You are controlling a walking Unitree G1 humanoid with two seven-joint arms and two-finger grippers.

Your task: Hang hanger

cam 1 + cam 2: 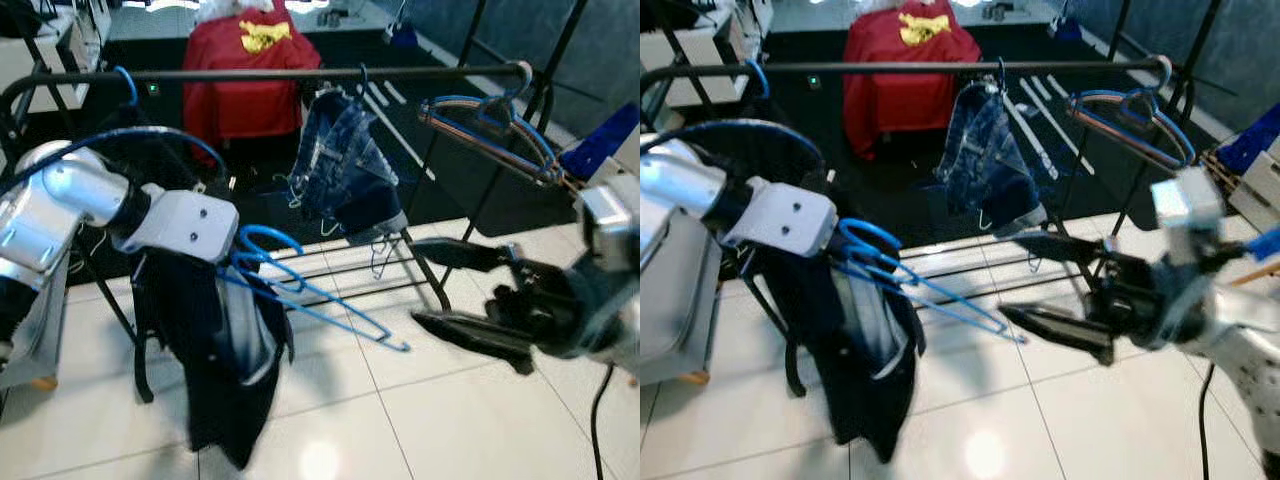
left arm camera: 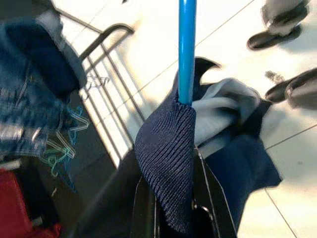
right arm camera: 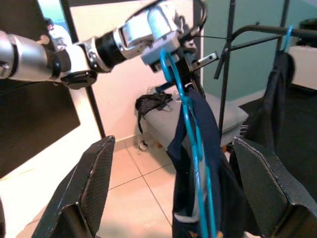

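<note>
Left hand [image 1: 235, 262] clamped on blue hanger [image 1: 320, 300] with dark garment [image 1: 225, 360]; right hand [image 1: 460, 290] spread wide, empty. Best lifted hook-first, level, onto rail [image 1: 300, 73].

Head eyes look down at the rack [image 1: 300, 72] — wrist views, perhaps closer, share the hanger [image 3: 190, 124].

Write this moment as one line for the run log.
left hand: shut on blue hanger with dark garment | right hand: open, empty | rail: hanger not yet hung

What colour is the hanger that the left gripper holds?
The hanger is bright blue, clearest in the right wrist view.
</note>
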